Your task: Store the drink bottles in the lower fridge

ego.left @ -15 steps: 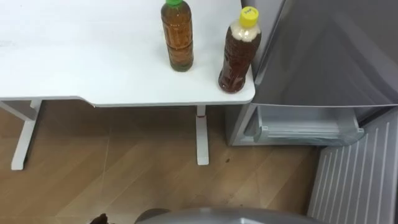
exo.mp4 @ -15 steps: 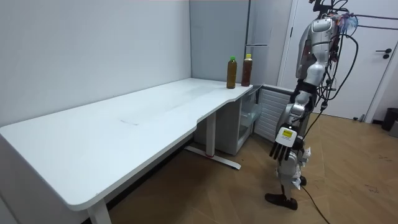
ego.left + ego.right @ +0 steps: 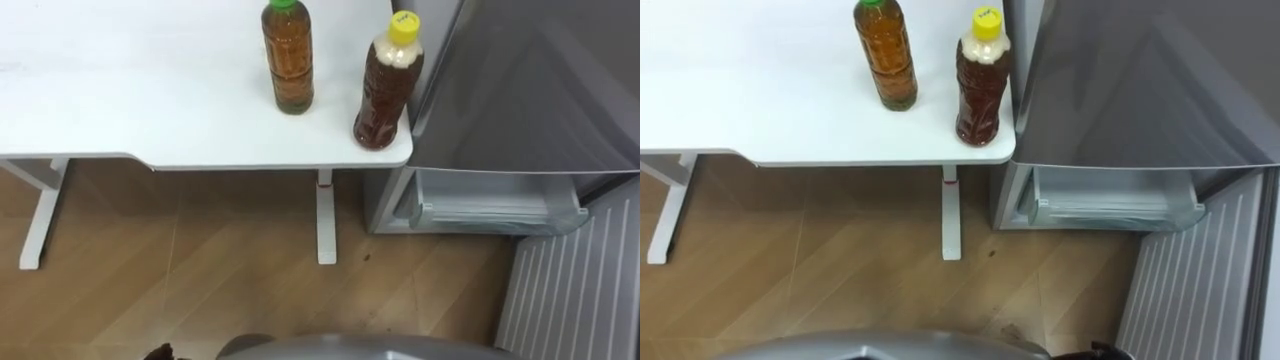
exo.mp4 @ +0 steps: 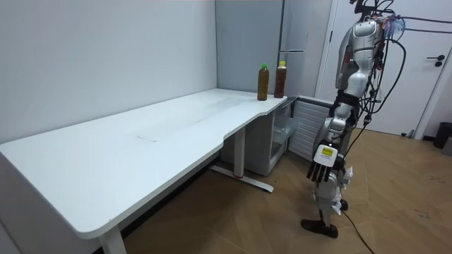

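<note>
Yellow-capped drink (image 3: 385,92) at table (image 3: 130,110) corner edge.

A long white desk (image 4: 141,148) stands on wood floor (image 4: 395,212) (grey walls (image 4: 106,56) behind).

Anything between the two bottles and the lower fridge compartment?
Nothing visible. The green-capped bottle and the yellow-capped bottle stand on the table at its corner, beside the fridge. The lower door is swung open, and the lower compartment shows just below that corner.
</note>
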Robot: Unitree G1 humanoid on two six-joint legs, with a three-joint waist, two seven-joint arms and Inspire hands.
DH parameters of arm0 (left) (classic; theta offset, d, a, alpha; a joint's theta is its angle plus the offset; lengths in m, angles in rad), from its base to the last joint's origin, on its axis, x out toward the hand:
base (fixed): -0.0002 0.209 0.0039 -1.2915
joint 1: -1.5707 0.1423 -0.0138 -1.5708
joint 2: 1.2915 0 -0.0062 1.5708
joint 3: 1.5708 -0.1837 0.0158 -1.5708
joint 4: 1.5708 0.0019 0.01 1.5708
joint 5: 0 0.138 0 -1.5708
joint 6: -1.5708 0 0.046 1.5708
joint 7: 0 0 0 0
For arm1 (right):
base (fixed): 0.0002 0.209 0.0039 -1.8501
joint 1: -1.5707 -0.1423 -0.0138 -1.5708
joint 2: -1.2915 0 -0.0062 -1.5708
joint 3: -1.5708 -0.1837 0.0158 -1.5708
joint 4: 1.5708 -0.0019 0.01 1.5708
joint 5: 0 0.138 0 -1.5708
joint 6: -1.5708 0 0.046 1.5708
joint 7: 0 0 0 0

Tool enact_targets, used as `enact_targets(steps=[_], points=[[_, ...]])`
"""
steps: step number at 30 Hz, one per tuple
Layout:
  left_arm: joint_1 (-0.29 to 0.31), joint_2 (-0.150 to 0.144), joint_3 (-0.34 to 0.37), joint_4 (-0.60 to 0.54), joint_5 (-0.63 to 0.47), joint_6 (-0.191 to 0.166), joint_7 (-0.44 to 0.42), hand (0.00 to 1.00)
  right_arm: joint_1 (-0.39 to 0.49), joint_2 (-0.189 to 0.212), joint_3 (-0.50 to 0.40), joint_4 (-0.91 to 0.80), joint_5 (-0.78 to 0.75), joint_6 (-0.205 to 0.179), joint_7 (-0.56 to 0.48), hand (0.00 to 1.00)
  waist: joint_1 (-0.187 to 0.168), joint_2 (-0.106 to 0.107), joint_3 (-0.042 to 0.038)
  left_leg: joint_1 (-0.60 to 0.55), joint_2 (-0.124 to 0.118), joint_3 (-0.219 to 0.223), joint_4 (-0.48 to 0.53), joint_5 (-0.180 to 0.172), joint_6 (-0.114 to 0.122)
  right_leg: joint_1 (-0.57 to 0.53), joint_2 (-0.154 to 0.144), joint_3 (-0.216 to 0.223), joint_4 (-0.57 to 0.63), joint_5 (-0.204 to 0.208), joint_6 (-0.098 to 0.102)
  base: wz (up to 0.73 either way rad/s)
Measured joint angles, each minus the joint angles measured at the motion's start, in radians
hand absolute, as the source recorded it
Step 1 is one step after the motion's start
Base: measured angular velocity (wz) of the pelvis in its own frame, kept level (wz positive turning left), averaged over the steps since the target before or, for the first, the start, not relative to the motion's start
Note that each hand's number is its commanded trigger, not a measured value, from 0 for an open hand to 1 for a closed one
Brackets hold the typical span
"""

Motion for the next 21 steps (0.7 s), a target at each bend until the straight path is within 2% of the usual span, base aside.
enact_targets(steps=[4,8,10,14,18,21], points=[[0.010,-0.020,0.053,-0.008,-0.138,-0.012,0.061,0.00,0.008,-0.001,-0.002,0.001,0.025,0.000,0.000,0.00,0.001,0.004,-0.0003,0.003,0.000,0.000,-0.001,0.000,0.000,0.003,0.000,0.001,-0.001,0.000,0.000,0.00],[0.012,-0.026,0.076,-0.008,-0.267,-0.015,0.118,0.00,0.010,-0.001,-0.022,0.003,0.025,0.002,-0.001,0.00,0.001,0.010,-0.0010,0.008,0.000,0.000,0.000,0.000,0.000,0.008,0.000,0.001,0.000,0.000,0.000,0.00],[0.015,-0.034,0.133,-0.008,-0.349,-0.033,0.153,0.00,0.014,-0.002,-0.029,0.005,0.030,0.001,-0.004,0.00,0.012,0.014,-0.0007,0.017,0.000,0.005,-0.001,0.000,0.000,0.010,-0.001,0.007,0.002,0.000,0.000,-0.08],[0.019,-0.031,0.232,-0.012,-0.491,-0.055,0.222,0.00,0.030,-0.003,-0.049,0.004,0.048,0.000,-0.008,0.00,0.031,0.019,-0.0003,0.033,0.000,0.004,-0.004,0.000,0.000,0.024,-0.002,0.004,0.002,-0.005,0.000,-0.01],[0.023,-0.031,0.286,-0.072,-0.634,-0.070,0.321,0.00,0.031,-0.005,-0.059,0.005,0.052,0.002,-0.015,0.00,0.032,0.025,-0.0004,0.026,0.000,-0.005,-0.001,-0.001,0.000,0.022,-0.002,-0.005,0.004,-0.006,0.000,0.06],[0.025,-0.027,0.327,-0.123,-0.730,-0.096,0.405,0.00,0.029,-0.014,-0.061,0.001,0.048,0.002,-0.015,0.00,0.034,0.031,-0.0020,0.026,-0.001,-0.013,0.000,-0.001,0.000,0.024,-0.002,-0.009,0.005,-0.005,0.000,0.05]])
